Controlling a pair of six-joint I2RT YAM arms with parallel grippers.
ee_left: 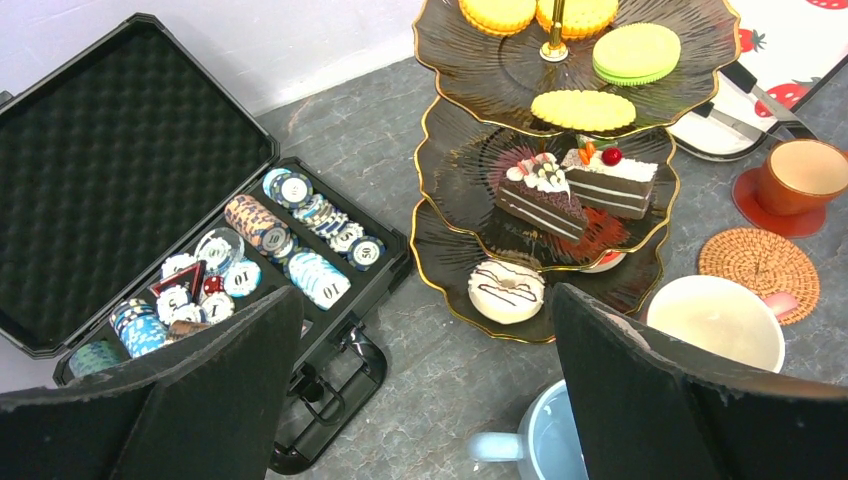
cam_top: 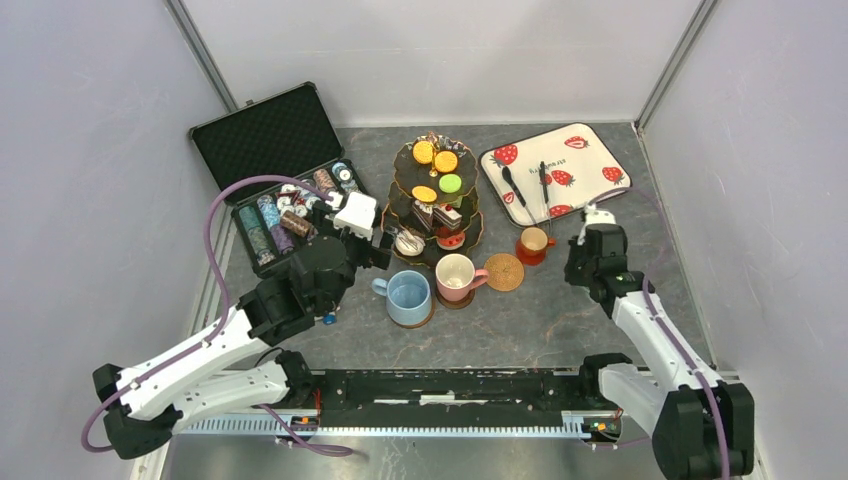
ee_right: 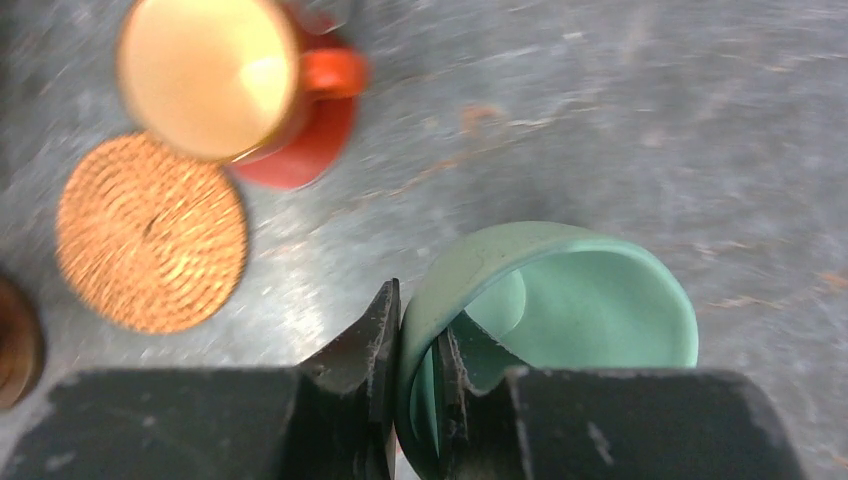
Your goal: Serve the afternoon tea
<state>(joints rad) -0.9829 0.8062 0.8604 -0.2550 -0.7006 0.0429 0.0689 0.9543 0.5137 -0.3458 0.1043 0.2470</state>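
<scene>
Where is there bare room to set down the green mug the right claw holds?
For the green mug: the woven coaster between pink mug and small brown mug is empty. Bare table lies between mugs and arm bases. Crowded around the tiered stand.
</scene>
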